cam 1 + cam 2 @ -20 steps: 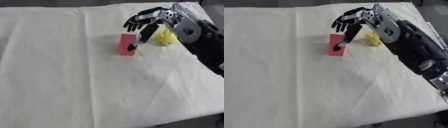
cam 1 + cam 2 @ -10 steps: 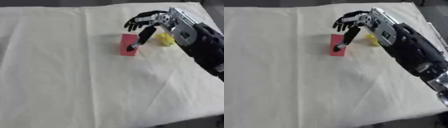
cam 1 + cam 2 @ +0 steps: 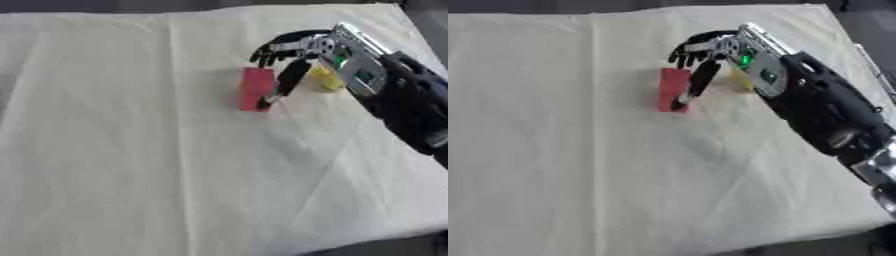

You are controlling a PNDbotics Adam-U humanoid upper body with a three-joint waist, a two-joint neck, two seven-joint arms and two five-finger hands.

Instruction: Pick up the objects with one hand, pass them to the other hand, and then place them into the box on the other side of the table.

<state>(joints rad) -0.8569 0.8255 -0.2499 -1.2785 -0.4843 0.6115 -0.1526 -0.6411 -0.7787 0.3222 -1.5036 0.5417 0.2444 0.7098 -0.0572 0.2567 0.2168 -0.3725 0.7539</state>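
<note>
Right hand (image 3: 293, 47) comes in from the right side over the far right part of the table, arm running back toward the lower right edge. Fingers are curled over the top of the red block (image 3: 255, 89); the thumb (image 3: 284, 82) points down along the block's right face, its tip against or just beside that face near the base. Can't tell whether the curled fingers actually touch the block on the far side, so can't tell if it's clamped or just cupped around it.

Red block stands upright on the cloth-covered table (image 3: 131, 150), on the far middle portion, not lifted as far as I can see; its base looks to meet the cloth.

Yellow object (image 3: 322, 79) sits just beside the block on its right, partly hidden behind the thumb and wrist (image 3: 754, 62). Shape is unclear, only a rounded yellow lump shows.

Green light is lit on the wrist housing.

Cloth is pale cream with creases running through the middle and lower right.

Left hand doesn't show in either view.
</note>
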